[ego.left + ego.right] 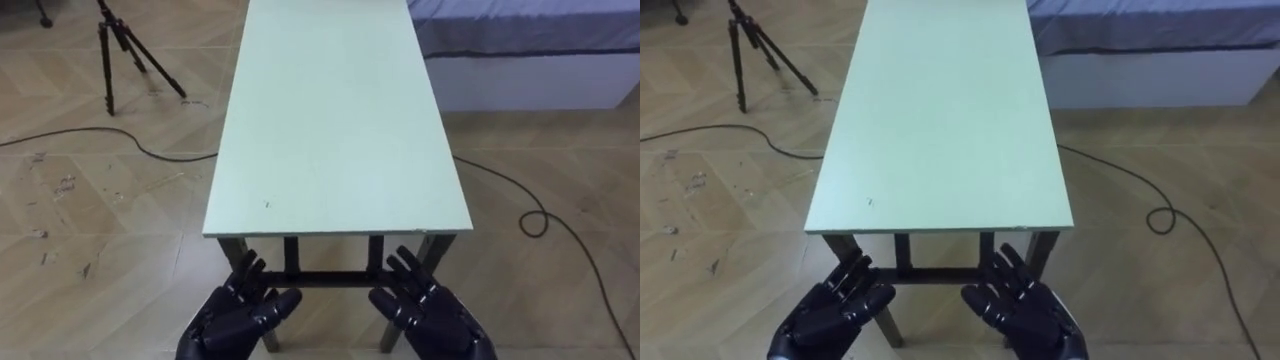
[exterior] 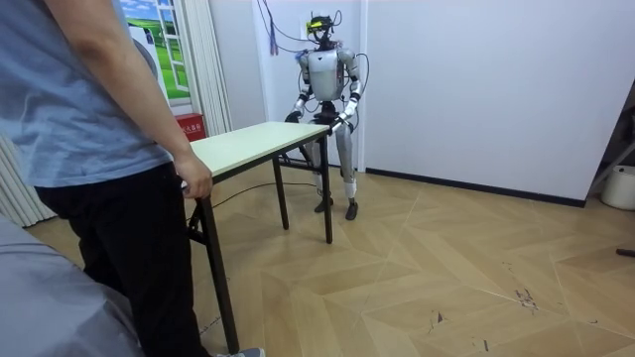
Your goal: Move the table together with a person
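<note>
Table (image 1: 330,120) end: L hand (image 1: 235,318), R hand (image 1: 432,318) splayed close by

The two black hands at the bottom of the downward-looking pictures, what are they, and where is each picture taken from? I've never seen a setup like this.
They belong to a humanoid robot that stands on two legs. Two pictures come from the camera eyes in its head, looking down. The third comes from a camera standing in the room.

In the eye views its left hand and right hand are open with fingers spread. They are low in front of the near end of a long pale green table and hold nothing. Nothing lies on the tabletop.

The room view shows the robot at one end of the table and a person at the other. The person's hand is at its edge. A tripod and a bed stand beyond.
</note>
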Controlling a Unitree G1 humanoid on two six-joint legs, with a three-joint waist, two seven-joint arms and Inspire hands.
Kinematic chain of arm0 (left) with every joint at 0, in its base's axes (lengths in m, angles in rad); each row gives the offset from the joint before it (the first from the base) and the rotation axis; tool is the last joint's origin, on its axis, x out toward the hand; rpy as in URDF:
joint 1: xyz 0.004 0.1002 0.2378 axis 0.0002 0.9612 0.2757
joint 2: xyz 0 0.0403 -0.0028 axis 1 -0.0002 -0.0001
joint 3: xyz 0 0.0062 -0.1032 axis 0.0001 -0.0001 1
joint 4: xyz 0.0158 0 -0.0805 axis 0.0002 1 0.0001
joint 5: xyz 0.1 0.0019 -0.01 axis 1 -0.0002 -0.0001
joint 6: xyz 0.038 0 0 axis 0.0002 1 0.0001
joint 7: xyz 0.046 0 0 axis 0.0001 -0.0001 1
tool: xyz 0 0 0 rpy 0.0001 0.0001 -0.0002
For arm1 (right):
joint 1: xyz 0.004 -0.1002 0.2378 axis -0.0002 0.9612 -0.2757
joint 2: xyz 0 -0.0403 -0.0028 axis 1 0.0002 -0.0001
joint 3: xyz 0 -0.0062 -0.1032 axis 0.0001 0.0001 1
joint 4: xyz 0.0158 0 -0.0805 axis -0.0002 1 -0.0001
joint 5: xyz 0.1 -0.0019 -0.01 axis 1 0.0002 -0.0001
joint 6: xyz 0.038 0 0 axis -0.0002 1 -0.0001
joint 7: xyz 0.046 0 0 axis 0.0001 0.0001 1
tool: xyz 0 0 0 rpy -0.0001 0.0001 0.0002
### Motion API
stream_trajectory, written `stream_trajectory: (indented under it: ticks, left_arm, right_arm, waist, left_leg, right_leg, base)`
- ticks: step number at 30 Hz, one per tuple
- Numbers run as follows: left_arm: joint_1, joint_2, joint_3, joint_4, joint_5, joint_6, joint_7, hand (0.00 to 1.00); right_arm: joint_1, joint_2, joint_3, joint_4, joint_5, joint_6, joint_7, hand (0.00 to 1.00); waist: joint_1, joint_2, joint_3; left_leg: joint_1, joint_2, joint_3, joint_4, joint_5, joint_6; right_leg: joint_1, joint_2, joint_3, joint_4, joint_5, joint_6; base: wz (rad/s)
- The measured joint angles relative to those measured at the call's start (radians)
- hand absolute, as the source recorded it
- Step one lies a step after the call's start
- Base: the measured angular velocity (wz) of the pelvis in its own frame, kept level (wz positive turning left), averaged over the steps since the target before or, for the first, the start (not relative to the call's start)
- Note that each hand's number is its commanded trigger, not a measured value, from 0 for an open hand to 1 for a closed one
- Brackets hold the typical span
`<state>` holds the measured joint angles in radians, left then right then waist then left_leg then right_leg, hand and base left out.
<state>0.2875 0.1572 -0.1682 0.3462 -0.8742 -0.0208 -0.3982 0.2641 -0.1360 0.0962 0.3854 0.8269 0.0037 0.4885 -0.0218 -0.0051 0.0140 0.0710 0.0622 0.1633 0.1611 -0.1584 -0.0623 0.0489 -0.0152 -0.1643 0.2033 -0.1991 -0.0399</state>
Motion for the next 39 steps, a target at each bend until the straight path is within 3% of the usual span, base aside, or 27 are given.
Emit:
stream_trajectory:
  ticks: [4,18,23,30,34,39]
  left_arm:
    - [-0.019,-0.010,0.000,-0.085,-0.018,0.018,0.005,0.00]
    - [-0.046,-0.008,-0.001,-0.085,-0.040,0.059,0.048,0.00]
    - [-0.052,-0.008,0.005,-0.085,-0.061,0.077,0.066,0.00]
    - [-0.083,-0.006,0.032,-0.066,-0.161,0.114,0.116,0.00]
    - [-0.119,-0.012,0.032,-0.018,-0.237,0.130,0.149,0.00]
    - [-0.122,-0.012,0.033,-0.007,-0.264,0.140,0.165,0.00]
  right_arm:
    - [-0.025,-0.013,0.002,-0.067,0.001,0.016,-0.002,0.00]
    - [-0.055,-0.019,0.079,-0.061,0.000,0.042,-0.022,0.00]
    - [-0.076,-0.018,0.078,-0.059,0.035,0.065,-0.046,0.00]
    - [-0.103,-0.020,0.079,-0.029,0.195,0.084,-0.105,0.00]
    - [-0.109,-0.018,0.079,-0.020,0.195,0.084,-0.131,0.00]
    - [-0.110,-0.017,0.079,-0.020,0.204,0.086,-0.157,0.00]
  waist:
    - [0.001,0.000,0.0024]
    - [0.003,0.001,0.0037]
    - [0.016,0.001,0.0036]
    - [0.042,0.001,0.0034]
    - [0.056,0.001,0.0035]
    - [0.057,0.001,0.0037]
  left_leg:
    - [0.002,0.000,0.001,-0.002,-0.003,0.004]
    - [0.011,-0.002,0.007,-0.002,-0.004,0.006]
    - [0.012,-0.002,0.032,-0.001,-0.004,0.006]
    - [0.016,0.000,0.036,-0.002,-0.004,0.006]
    - [0.024,0.004,0.031,-0.010,-0.004,0.006]
    - [0.026,0.004,0.030,-0.009,-0.004,0.006]
  right_leg:
    - [0.001,0.000,0.001,-0.001,0.000,0.000]
    - [0.003,0.000,0.013,-0.007,0.002,0.004]
    - [0.000,-0.001,0.021,-0.004,0.002,0.004]
    - [0.003,-0.001,0.019,0.003,0.003,0.004]
    - [0.006,0.002,0.016,0.003,0.007,0.001]
    - [0.005,0.002,0.024,0.003,0.007,0.001]
  base:
    - [0.00]
    - [-0.01]
    - [-0.07]
    - [-0.02]
    - [0.00]
    - [0.01]
